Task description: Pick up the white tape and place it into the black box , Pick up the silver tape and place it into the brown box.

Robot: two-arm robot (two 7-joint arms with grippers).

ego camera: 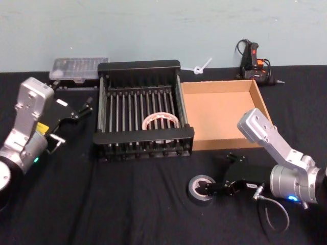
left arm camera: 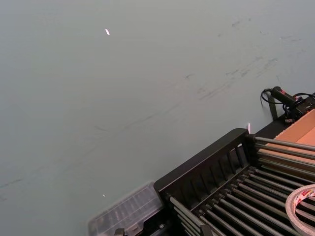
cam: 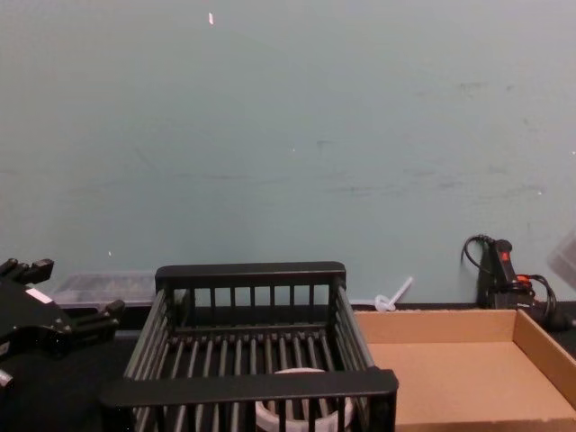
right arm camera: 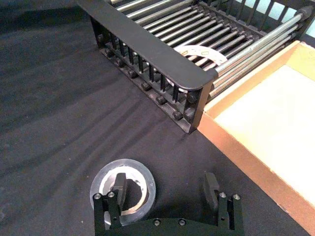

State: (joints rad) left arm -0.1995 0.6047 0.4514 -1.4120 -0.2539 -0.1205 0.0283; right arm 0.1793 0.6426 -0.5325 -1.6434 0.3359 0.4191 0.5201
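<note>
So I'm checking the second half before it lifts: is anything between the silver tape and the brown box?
Nothing visible is. The silver tape lies on the black cloth in front of the brown box, with the open right gripper straddling its rim. Only the box's low near wall has to be cleared.

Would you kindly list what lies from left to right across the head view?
Left gripper → black box with the white tape inside → silver tape, with the open right gripper on it → brown box.
</note>
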